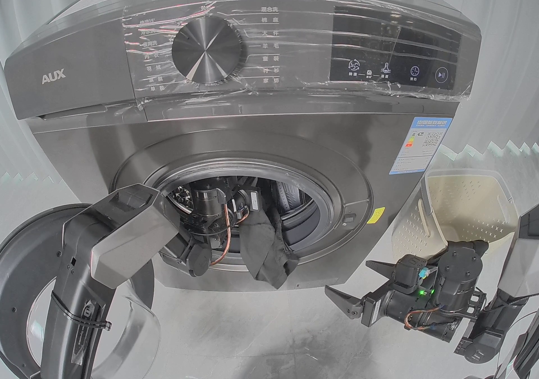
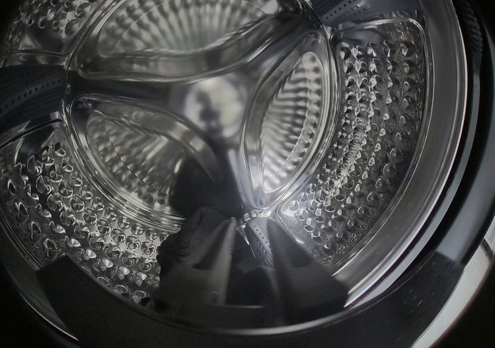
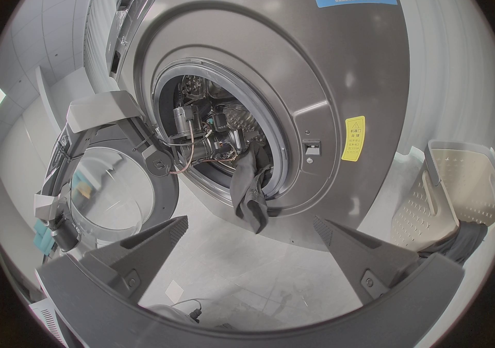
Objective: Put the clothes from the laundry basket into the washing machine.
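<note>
Dimly, left hand (image 2: 248, 228) inside drum (image 2: 371, 127), grip unclear, right hand (image 3: 248, 221) apart, garment (image 1: 263, 245) hanging out.

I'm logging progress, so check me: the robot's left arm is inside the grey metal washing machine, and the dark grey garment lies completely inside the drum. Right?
Not quite. The left arm is inside the grey metal washing machine, but the dark grey garment is only partly in: the head view shows it draped over the door opening's lower rim, hanging outside.
</note>
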Tool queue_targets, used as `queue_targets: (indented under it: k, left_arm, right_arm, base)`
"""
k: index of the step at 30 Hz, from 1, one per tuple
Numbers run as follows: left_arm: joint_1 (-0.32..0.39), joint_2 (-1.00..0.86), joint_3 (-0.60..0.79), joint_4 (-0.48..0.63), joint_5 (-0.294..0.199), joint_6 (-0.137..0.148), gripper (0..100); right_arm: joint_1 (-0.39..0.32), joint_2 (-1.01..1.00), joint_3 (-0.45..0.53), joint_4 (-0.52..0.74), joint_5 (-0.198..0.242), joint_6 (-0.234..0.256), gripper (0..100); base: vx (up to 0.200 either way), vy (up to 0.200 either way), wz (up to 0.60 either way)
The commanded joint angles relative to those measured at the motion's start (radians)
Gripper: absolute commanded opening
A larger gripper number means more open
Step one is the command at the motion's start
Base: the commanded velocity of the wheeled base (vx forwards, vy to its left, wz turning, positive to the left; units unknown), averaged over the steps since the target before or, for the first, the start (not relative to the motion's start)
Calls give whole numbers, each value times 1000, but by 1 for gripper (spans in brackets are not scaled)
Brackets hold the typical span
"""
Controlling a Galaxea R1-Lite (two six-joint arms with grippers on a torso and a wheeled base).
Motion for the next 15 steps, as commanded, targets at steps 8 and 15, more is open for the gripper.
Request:
queue_targets:
  k: [8, 15]
  left_arm:
    - [-53, -78, 199, -1, -69, -10, 100]
    - [-91, -130, 372, -7, -151, 3, 100]
  right_arm:
    - [0, 3, 2, 1, 0, 0, 100]
    - [0, 3, 3, 1, 0, 0, 100]
  base:
    - [0, 0, 0]
    - [0, 0, 0]
